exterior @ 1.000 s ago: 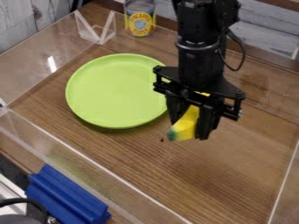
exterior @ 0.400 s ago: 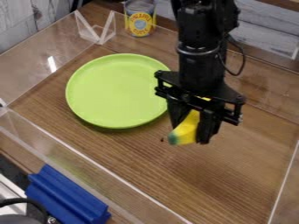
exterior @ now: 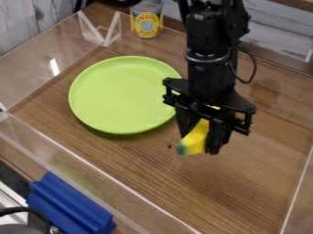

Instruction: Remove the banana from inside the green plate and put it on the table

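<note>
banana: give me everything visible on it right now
The banana is a small yellow toy, smooth and plastic-looking, with a greenish lower tip. It hangs roughly upright, slightly tilted, clamped between the black fingers of the gripper, which hide much of its upper part. It sits to the right of the green plate, outside its rim, just over the table. A small dark mark on the table lies beside the tip; whether the tip touches the wood cannot be told.
</note>
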You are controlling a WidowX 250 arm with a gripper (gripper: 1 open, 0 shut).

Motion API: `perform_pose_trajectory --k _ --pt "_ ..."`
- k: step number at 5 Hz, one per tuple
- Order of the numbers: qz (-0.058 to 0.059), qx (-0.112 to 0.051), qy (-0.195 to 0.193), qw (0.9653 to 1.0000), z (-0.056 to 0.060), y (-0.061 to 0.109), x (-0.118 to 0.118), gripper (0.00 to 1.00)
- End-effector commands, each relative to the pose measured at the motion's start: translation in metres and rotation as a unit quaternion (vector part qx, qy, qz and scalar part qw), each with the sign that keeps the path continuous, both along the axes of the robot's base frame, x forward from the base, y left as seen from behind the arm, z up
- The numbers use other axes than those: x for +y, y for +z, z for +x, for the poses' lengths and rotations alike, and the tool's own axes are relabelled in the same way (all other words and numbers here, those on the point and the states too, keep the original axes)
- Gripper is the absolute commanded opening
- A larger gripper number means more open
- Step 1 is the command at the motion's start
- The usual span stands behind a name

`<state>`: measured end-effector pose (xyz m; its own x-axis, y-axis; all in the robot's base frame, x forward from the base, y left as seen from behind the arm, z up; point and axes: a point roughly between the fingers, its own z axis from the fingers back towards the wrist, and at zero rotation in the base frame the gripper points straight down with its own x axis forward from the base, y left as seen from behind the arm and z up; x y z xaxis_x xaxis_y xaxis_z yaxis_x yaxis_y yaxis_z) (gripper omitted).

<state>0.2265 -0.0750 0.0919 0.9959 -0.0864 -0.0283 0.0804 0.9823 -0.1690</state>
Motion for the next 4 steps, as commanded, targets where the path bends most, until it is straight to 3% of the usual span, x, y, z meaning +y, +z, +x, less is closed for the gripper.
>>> perform_pose_trajectory --k 1,4 --pt "-0.006 -0.013 0.005 0.9999 0.0033 0.0043 0.0007 0.00" --pt "-0.014 -0.006 0.005 0.9999 0.0029 -0.0011 0.0016 0.00"
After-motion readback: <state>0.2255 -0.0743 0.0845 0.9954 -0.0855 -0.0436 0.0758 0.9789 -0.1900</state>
